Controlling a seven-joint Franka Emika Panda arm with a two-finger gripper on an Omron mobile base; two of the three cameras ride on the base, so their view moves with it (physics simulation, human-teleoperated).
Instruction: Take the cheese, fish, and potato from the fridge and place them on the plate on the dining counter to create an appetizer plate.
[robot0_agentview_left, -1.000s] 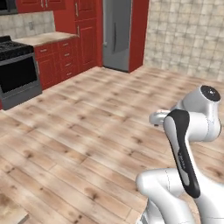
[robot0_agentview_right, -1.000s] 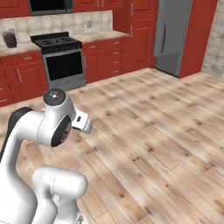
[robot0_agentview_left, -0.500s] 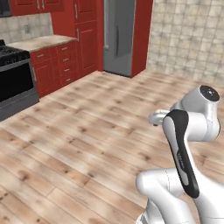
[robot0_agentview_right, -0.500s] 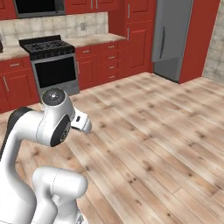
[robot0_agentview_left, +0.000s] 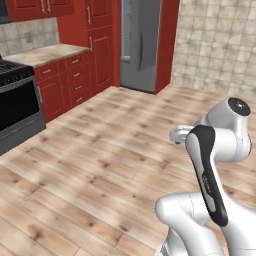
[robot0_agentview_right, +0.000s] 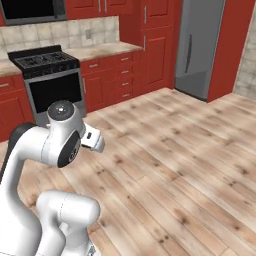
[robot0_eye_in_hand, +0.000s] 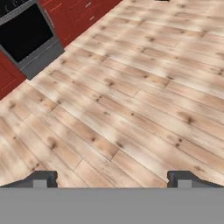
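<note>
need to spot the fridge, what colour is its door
Grey, with red panelling beside it; the fridge shows best in the right base view.

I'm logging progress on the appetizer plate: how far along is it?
Nothing looks done: the fridge is shut, across the wood floor. The gripper is open and empty over bare planks. Left: open the fridge, fetch cheese, fish and potato, plate them.

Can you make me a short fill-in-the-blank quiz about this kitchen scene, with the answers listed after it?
1. The fridge door is ____.
2. The floor is laid with ____ planks.
3. The cabinets beside the stove are ____ in colour.
4. The hand holds ____ between its fingers.

Missing words: closed; wooden; red; nothing
</note>
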